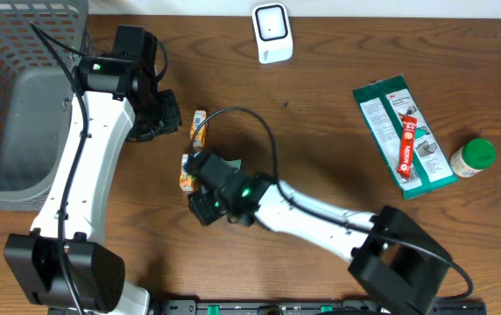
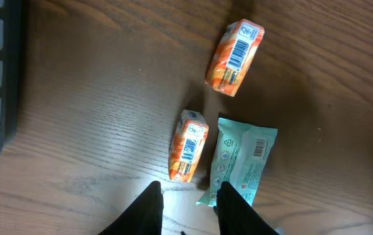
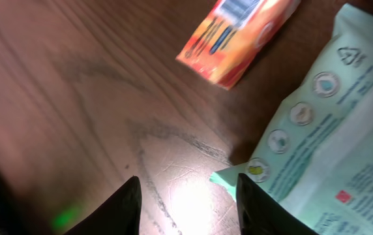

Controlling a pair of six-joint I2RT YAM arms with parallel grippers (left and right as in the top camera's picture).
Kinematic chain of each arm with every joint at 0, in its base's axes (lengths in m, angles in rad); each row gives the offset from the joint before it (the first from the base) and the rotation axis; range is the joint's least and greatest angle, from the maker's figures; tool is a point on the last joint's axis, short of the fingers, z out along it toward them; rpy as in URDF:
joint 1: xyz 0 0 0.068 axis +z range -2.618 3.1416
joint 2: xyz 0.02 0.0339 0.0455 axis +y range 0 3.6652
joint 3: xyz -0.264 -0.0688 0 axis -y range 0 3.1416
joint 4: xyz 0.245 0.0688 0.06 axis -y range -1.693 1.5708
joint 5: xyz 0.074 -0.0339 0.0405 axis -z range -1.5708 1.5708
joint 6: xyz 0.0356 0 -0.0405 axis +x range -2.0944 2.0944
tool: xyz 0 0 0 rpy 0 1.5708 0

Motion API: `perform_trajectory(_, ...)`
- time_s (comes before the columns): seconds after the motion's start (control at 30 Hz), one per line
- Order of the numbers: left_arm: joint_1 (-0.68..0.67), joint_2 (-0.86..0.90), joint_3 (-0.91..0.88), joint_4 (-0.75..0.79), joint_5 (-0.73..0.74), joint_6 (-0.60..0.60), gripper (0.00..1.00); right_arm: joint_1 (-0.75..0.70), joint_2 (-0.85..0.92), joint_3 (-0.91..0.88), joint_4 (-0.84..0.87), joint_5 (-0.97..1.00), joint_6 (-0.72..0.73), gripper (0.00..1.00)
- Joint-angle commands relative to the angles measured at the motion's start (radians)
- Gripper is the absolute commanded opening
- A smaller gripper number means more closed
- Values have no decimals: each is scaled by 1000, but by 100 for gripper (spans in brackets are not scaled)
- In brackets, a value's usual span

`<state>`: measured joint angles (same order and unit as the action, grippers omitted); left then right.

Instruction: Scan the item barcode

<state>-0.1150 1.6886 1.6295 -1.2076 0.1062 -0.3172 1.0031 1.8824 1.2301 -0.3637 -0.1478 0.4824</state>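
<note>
Brown wooden table point(image 1: 321, 87) seen from above, with a white barcode scanner point(image 1: 272, 32) standing at its far edge. Well to the left of the scanner sits a grey mesh basket point(image 1: 5, 52). To the scanner's right and nearer the front lies a green card package point(image 1: 382, 114) with a red tube point(image 1: 406, 144) on top. A small jar with a green lid point(image 1: 472, 157) stands just past it.

Left of the scanner and further forward lies an orange carton point(image 1: 200, 127), with a second orange carton point(image 1: 185, 172) further forward again. The left arm point(image 1: 93, 149) ends left of the scanner, near the first carton. The right arm point(image 1: 312, 210) ends in front of the scanner, against the second carton.

The left wrist camera shows both cartons barcode up. One lies alongside a mint-green packet point(image 2: 242, 160) whose barcode also faces up, with only a narrow gap between them. The other carton lies apart. The left gripper point(image 2: 190, 207) has its two dark fingers a little apart over bare wood and holds nothing.

In the right wrist camera, the right gripper point(image 3: 186, 205) has its fingers partly open and grips nothing. A corner of the packet lies on the table between them, close to one finger; contact cannot be judged
</note>
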Motion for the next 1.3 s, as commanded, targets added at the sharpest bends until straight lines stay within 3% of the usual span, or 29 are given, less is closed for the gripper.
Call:
perform_trajectory(0.0, -1, -5, 11, -6, -2, -8, 29, 34, 36, 12, -2, 169, -8, 42)
perform_trajectory(0.27, -1, -5, 11, -1, -13, -5, 30, 35, 106, 12, 0, 185, -8, 30)
perform_trajectory(0.4, -1, -5, 11, -2, -13, -5, 30, 17, 113, 12, -67, 274, -8, 17)
perform_trajectory(1.03, -8, -5, 11, 2, -12, 10, 29, -137, 82, 13, -334, 393, -8, 20)
perform_trajectory(1.27, -30, -5, 11, 15, -12, 10, 29, -232, -23, 13, -351, 228, -84, 25)
